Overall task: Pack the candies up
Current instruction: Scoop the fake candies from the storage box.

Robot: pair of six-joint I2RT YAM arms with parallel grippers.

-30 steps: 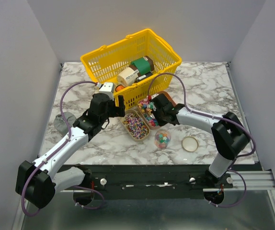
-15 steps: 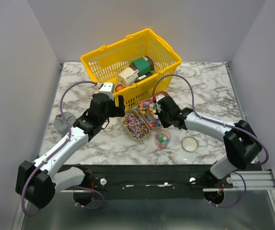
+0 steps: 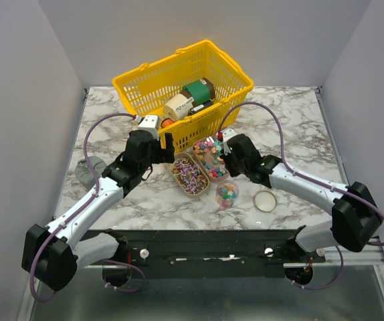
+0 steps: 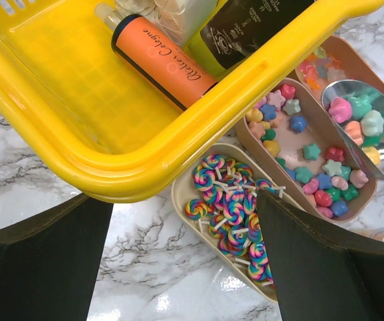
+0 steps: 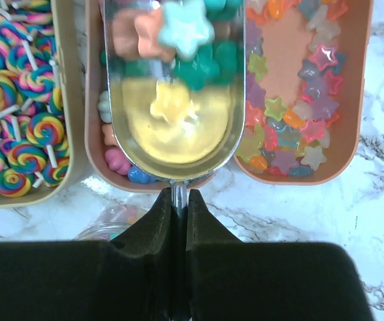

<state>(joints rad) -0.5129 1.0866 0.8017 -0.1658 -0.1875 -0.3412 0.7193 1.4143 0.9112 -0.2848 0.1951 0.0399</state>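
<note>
The candies lie in three oval trays. Swirl lollipops (image 4: 235, 210) fill the left tray (image 3: 188, 176). Opaque stars and flowers lie in the middle tray (image 4: 310, 152). Translucent stars (image 5: 298, 100) are in the right tray. My right gripper (image 5: 179, 200) is shut on the handle of a metal scoop (image 5: 175, 107). The scoop holds a few candies and hangs over the middle tray. A small clear jar (image 3: 227, 194) with candies in it stands just in front of the trays. My left gripper (image 4: 185, 267) is open and holds nothing, high over the marble beside the lollipop tray.
A yellow basket (image 3: 145, 83) with bottles and cans stands right behind the trays. Its near rim (image 4: 132, 170) is close above my left fingers. The jar's lid (image 3: 265, 200) lies on the marble to the jar's right. A grey object (image 3: 90, 170) sits at the table's left edge.
My right arm has swung its elbow out to the right and towards the near edge, drawing the scoop slightly back over the trays. The left arm has not moved.
</note>
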